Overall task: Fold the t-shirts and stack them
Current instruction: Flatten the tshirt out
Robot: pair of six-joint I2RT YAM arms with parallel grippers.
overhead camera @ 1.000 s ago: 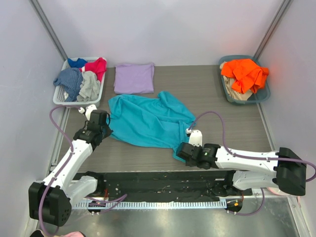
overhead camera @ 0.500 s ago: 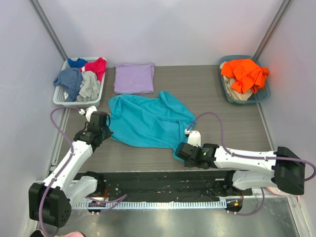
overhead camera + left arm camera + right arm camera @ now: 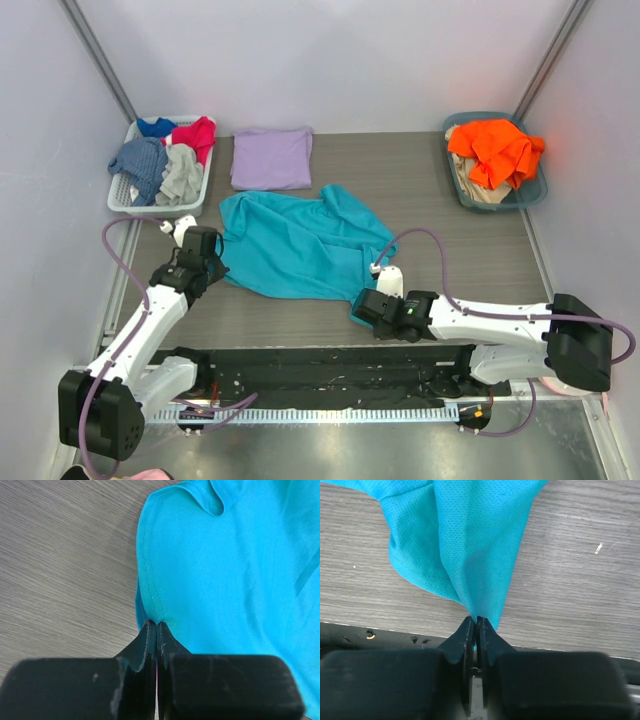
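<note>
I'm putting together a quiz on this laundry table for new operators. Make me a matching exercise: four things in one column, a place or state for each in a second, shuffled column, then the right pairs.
Column one
1. teal-turquoise cloth t-shirt
2. pale lavender-purple cloth t-shirt
3. bright orange garment
4. left gripper

Column two
A. heaped in the blue-grey plastic tub at the far right
B. clamped shut on the teal t-shirt's hem
C. folded flat beside the white slatted basket
D. lying crumpled in the middle of the table

Pairs: 1-D, 2-C, 3-A, 4-B
</note>
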